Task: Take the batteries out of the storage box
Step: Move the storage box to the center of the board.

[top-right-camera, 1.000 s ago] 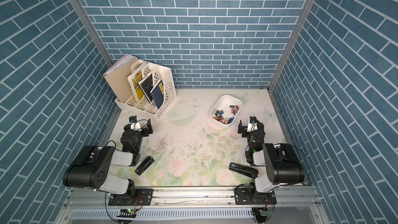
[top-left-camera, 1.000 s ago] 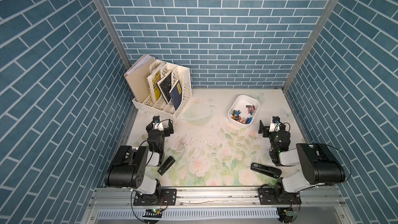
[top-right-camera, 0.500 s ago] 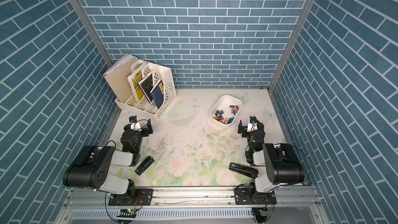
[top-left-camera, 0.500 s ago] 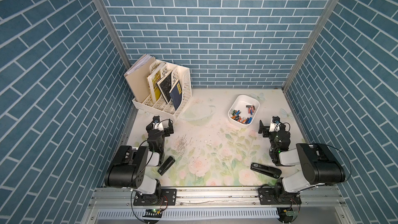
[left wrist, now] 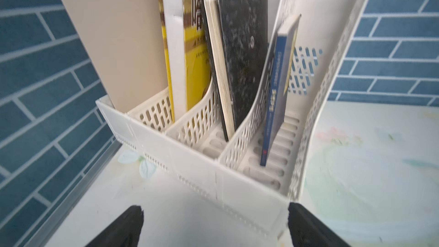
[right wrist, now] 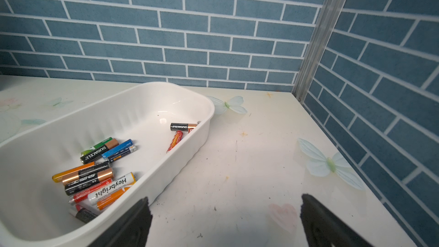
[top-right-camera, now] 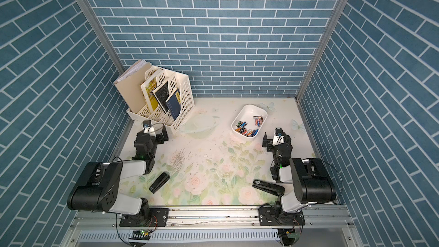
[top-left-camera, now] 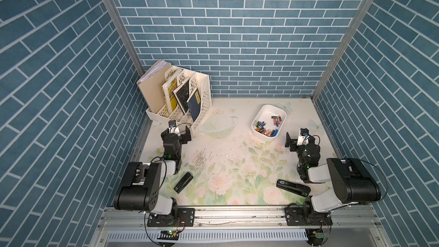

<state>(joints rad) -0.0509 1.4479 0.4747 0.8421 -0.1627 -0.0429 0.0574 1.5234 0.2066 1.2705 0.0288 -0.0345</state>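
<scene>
In both top views the shallow white plastic storage box [top-left-camera: 266,115] sits on the floral desk [top-left-camera: 237,143] near its far right corner, clear of both walls. Small multicoloured cylindrical batteries [top-left-camera: 263,129] lie inside.

Left wrist view: left hand [left wrist: 215,210] spread wide, empty, close before the front edge of the cream perforated file rack [left wrist: 190,158].

Right wrist view: right hand [right wrist: 223,210] spread wide, empty, beside the box's long wall.

Brand names on the batteries [right wrist: 88,179]
In the white box [right wrist: 142,105], "DURACELL" stands on one black-copper battery [right wrist: 183,127] at 1 o'clock and a second black-copper battery [right wrist: 95,154] at 9 o'clock; "Heybright" on a white-orange battery [right wrist: 111,187] near 6 o'clock.
</scene>
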